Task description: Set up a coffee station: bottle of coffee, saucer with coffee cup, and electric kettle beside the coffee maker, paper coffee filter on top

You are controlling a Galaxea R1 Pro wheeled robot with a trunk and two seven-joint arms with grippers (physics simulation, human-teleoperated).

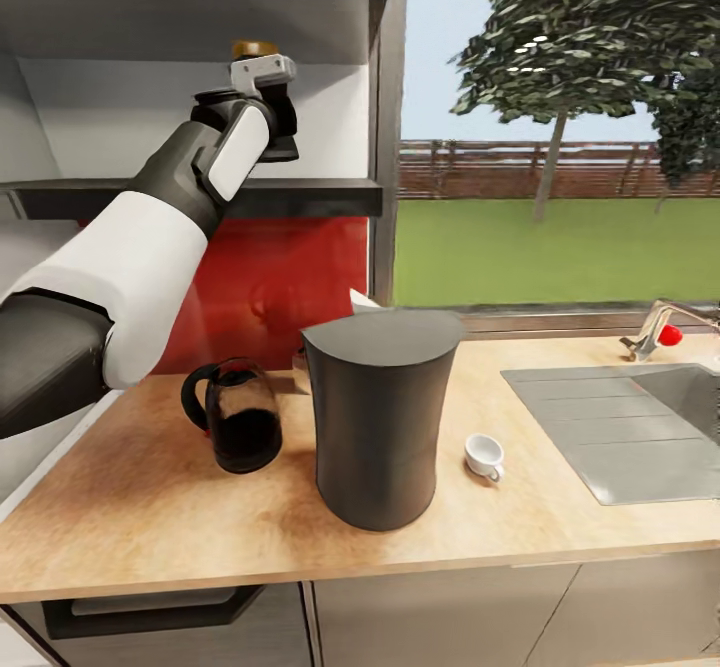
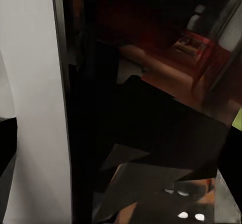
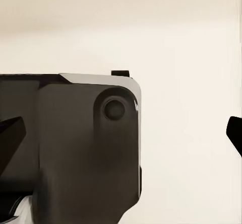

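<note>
Tall dark grey coffee maker [image 1: 380,417] stands at frame centre on long light wood kitchen countertop [image 1: 150,517]. Tiny white coffee cup [image 1: 484,456] just right of it, glass carafe with black handle [image 1: 235,415] left. Upper left: left gripper [image 1: 272,107] raised above thin dark grey kitchen shelf [image 1: 320,197], at small bottle of coffee, yellow-gold cap [image 1: 254,48] visible behind gripper. Opening and grasp: cannot tell.

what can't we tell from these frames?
- Bottle of coffee: head view, only its gold cap clears the left gripper; the grip is hidden.
- Left wrist view: dark, blurred, jaws unreadable.
- Faucet: cut by the head view's right edge.
- White item behind the dark coffee maker: mostly hidden.
</note>
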